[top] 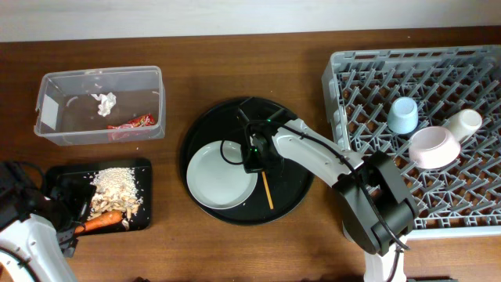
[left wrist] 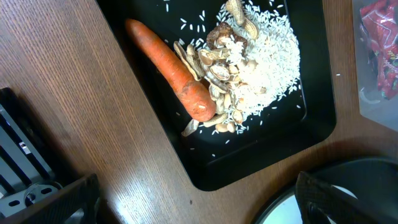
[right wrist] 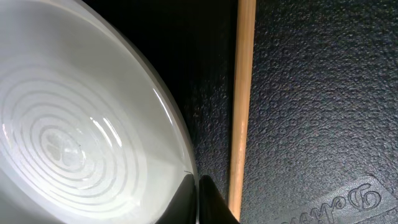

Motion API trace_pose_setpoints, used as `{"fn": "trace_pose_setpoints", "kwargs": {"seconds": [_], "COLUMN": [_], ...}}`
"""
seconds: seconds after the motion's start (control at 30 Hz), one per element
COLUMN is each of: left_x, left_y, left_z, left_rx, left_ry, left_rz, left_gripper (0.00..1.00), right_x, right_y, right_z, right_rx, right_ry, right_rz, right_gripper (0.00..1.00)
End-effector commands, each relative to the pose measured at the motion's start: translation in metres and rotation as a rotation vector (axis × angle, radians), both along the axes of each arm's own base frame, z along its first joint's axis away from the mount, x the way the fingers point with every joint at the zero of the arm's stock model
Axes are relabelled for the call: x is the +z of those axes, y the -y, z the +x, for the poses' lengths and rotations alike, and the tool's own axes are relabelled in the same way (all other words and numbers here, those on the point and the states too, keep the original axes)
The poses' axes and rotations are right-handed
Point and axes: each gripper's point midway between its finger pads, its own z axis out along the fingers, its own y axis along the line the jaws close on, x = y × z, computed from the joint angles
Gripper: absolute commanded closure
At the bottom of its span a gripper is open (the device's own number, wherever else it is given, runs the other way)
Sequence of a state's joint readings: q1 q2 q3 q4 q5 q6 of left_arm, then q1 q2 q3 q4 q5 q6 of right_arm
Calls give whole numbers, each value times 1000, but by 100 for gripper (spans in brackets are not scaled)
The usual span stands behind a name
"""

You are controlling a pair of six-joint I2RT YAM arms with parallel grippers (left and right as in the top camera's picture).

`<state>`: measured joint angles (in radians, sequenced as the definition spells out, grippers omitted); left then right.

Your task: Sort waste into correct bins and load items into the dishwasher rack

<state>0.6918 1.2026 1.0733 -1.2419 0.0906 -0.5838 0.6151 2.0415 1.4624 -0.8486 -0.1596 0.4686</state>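
My right gripper [top: 254, 157] [right wrist: 198, 193] is shut on the right rim of the pale grey-green plate [top: 215, 176] [right wrist: 68, 124], which lies on the round black tray. The wooden chopstick [top: 267, 190] [right wrist: 241, 93] lies just right of the fingers. My left gripper [top: 78, 205] [left wrist: 199, 202] is open and empty above the shallow black tray [top: 55, 176] [left wrist: 261, 162], which holds rice [left wrist: 267, 62], brown bits [left wrist: 217, 62] and the carrot [top: 102, 222] [left wrist: 168, 68]. The clear tub [top: 102, 74] holds the tissue [top: 104, 103] and red wrapper [top: 133, 123]. No fork shows.
The round black tray [top: 227, 117] sits mid-table. The grey rack [top: 470, 196] on the right holds the blue cup [top: 403, 115], cream cup [top: 463, 124] and pink bowl [top: 433, 147]. My right arm reaches from the front right across the round tray.
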Motion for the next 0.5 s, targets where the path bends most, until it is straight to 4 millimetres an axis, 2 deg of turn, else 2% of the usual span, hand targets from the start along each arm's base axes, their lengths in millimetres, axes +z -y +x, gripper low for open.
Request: {"fn": "trace_pose_setpoints", "kwargs": {"seconds": [0.0,0.07,0.13,0.17,0.27,0.33,0.37,0.4,0.43,0.47], "left_x": [2,2,2,2,2,2,2,2,2,2], "left_y": [-2,-1,-1,-2,-1,-2,-1,-1,-1,-1], "left_z": [1,1,1,1,1,1,1,1,1,1], "left_rx": [-9,-9,-9,-9,-9,-9,-9,-9,-9,-9], "left_ry": [5,5,5,5,5,5,5,5,5,5], "left_rz": [8,8,8,8,8,8,8,8,8,8], "left_gripper": [1,1,1,1,1,1,1,1,1,1], "right_x": [2,33,83,96,147,183,217,239,247,251], "right_y": [-2,14,30,38,91,133,193,241,269,316], "right_z": [6,30,54,59,81,92,100,102,102,101], "right_rx": [-27,-87,-83,-91,-137,-174,-285,-329,-350,-452], "right_ry": [-4,38,129,153,255,317,382,423,442,458], "right_rz": [16,45,101,109,73,58,-35,-85,-117,-218], "right_gripper": [96,96,96,96,96,96,96,96,96,96]}}
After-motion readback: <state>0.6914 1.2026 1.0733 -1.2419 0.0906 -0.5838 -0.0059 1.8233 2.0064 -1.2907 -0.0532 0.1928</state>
